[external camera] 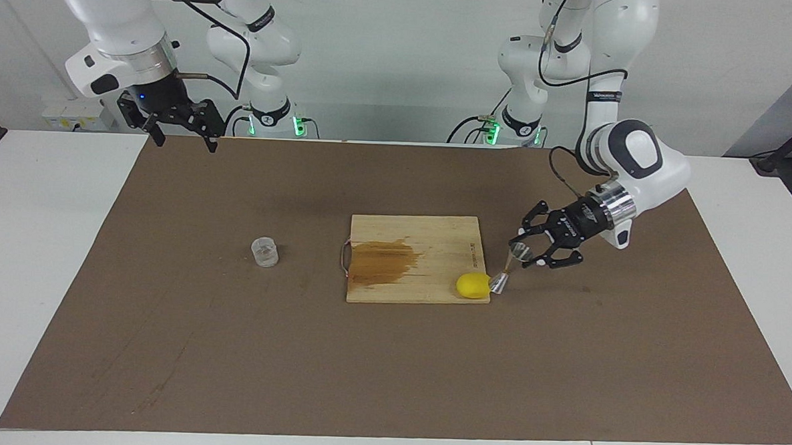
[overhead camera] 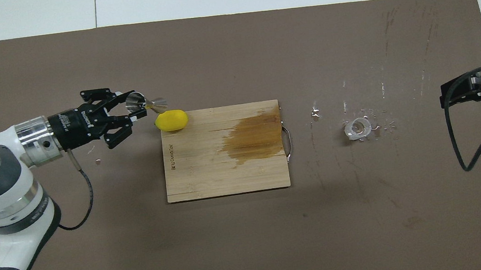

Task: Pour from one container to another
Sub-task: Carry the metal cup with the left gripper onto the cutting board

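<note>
One clear cup (external camera: 264, 251), one steel jigger (external camera: 509, 266), one lemon (external camera: 473, 285), one cutting board (external camera: 413, 258) with a brown stain (external camera: 384, 261) — all but the jigger on the brown-covered worktop (external camera: 230, 349). The cup's markings are too faint to read; in the overhead view the right hand (external camera: 185, 129) is cut off at the edge. The jigger is hourglass-shaped, silvery and tilted, its lower cone just beside the lemon at the board's corner. The left hand (external camera: 523, 252) is clamped on its upper cone. The squat cup stands toward the right arm's end — the right hand waits there with fingers spread, holding nothing.
</note>
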Robot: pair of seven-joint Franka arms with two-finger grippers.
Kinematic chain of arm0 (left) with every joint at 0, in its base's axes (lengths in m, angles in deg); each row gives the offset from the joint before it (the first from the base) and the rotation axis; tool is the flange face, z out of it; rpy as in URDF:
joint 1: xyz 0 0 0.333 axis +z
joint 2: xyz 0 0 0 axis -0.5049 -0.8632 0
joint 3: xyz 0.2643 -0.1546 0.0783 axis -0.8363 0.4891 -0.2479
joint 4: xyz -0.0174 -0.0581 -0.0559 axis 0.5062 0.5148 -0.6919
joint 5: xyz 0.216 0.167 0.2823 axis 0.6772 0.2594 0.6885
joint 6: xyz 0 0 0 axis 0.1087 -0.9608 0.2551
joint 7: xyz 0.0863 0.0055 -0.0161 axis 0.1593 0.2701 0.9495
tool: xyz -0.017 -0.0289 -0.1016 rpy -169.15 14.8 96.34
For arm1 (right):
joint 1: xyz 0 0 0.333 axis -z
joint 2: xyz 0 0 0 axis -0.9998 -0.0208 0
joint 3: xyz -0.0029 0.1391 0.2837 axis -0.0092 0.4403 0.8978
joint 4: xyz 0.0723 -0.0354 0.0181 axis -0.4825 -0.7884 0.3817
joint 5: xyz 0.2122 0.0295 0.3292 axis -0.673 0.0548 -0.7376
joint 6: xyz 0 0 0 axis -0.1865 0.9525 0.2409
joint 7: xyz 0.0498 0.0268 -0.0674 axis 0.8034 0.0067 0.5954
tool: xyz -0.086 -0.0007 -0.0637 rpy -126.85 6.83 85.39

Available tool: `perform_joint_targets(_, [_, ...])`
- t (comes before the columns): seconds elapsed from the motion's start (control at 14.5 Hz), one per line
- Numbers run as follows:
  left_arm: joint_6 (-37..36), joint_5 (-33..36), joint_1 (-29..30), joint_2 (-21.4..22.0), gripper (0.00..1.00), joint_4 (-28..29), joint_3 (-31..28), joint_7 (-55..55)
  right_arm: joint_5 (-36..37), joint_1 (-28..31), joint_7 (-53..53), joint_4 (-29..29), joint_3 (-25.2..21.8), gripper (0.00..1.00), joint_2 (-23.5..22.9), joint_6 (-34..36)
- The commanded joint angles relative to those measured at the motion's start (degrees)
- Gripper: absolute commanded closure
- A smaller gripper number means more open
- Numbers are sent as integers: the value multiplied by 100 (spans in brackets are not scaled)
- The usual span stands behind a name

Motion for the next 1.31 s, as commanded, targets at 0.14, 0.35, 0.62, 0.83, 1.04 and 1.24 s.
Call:
perform_joint_targets(0.14, [1315, -884, -1440, -22, 100, 64, -106, -9, -127, 67, 98, -101, 21, 0, 111, 16])
perform_joint_targets(0.35, [2482, -1112, -2336, -259, 100, -6, -106, 17, -127, 67, 98, -101, 21, 0, 111, 16])
perform_joint_targets(0.62, [2846, -1535, -2857, -330, 100, -129, -106, 166, -127, 67, 98, -93, 21, 0, 120, 16])
perform_joint_targets(0.83, [3144, -1535, -3120, -391, 100, -138, -106, 307, -127, 84, 107, -93, 12, 0, 146, 16])
perform_joint_targets(1.04, [3330, -1535, -3200, -409, 100, -147, -106, 527, -153, 190, -146, -49, 21, 0, 137, 16])
perform_joint_targets(1.24, [3514, -1544, -3358, -427, 100, -173, -106, 536, -354, 216, -1566, -75, 21, 0, 120, 16])
